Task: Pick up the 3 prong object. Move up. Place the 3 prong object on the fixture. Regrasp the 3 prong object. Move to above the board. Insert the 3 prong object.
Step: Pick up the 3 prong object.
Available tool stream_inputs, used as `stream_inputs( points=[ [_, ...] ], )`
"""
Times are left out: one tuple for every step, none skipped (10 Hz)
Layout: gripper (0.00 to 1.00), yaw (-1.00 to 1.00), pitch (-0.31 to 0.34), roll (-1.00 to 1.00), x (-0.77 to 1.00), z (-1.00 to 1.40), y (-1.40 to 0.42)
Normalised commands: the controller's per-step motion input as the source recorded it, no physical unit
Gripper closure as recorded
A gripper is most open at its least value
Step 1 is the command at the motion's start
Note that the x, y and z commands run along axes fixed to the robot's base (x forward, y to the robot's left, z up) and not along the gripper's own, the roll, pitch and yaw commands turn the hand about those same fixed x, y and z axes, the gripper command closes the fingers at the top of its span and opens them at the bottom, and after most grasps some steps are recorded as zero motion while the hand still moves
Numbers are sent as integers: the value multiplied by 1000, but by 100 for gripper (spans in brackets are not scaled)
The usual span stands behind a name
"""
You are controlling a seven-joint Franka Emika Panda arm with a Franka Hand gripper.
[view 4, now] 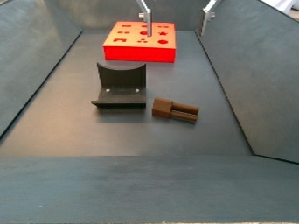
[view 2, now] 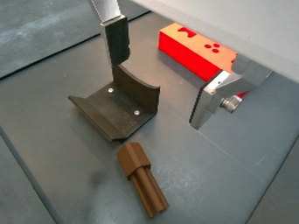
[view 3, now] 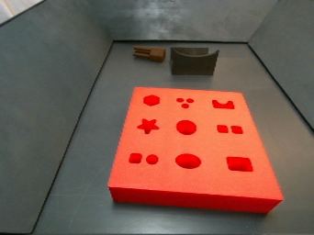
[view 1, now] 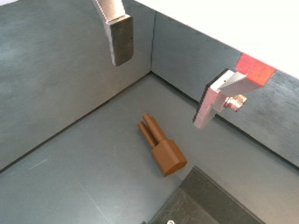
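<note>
The 3 prong object (view 2: 142, 178) lies flat on the grey floor (view 4: 128, 131) of the bin, not held by anything; in a wrist view (view 1: 163, 144) its prongs show at one end and its thicker brown body at the other end. It lies below the pincer (view 2: 163, 72) and apart from it, with free space between the piece and both fingers. In a side view (view 4: 176, 109) the piece rests just beside the fixture (view 4: 119, 84), close to it, but I cannot tell if they touch. The fixture is a dark block with a curved notch, and in a wrist view (view 2: 118, 108) it stands under the pincer, between the piece and the nearer finger. The pincer is spread wide and holds nothing: its fingers (view 1: 121, 41) are flat silver plates with dark pads, well apart from each other. In a side view only the finger tips (view 4: 145, 15) show at the upper edge, high above the floor. The board is a bright red slab with many recesses, such as a star, circles, squares and three small dots, which show clearly in a side view (view 3: 188, 147). It lies beyond the fixture, on the side away from the piece, with a gap of bare floor between board and fixture.
</note>
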Motion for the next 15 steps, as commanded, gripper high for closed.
stream_inputs(
  points=[
    [0, -14, 0, -20, 117, -71, 0],
    [0, 0, 10, -26, 71, -77, 37],
    [0, 0, 0, -20, 0, -151, 83],
    [0, 280, 0, -39, 0, -323, 77],
    [0, 386, 0, -26, 0, -374, 51],
    [0, 509, 0, -13, 3, -403, 51],
    [0, 474, 0, -27, 69, -411, 23],
    [0, 226, 0, -36, 40, -354, 0],
    [0, 277, 19, -66, 97, -386, 40],
    [0, 426, 7, -81, 134, -457, 40],
    [0, 446, 0, -56, 143, -434, 63],
    [0, 480, 4, -21, 249, -346, 140],
    [0, 497, 50, 0, 363, -274, 197],
    [0, 543, 3, 0, 277, -403, 217],
    [0, 563, 0, -13, 177, -551, 157]
  ],
)
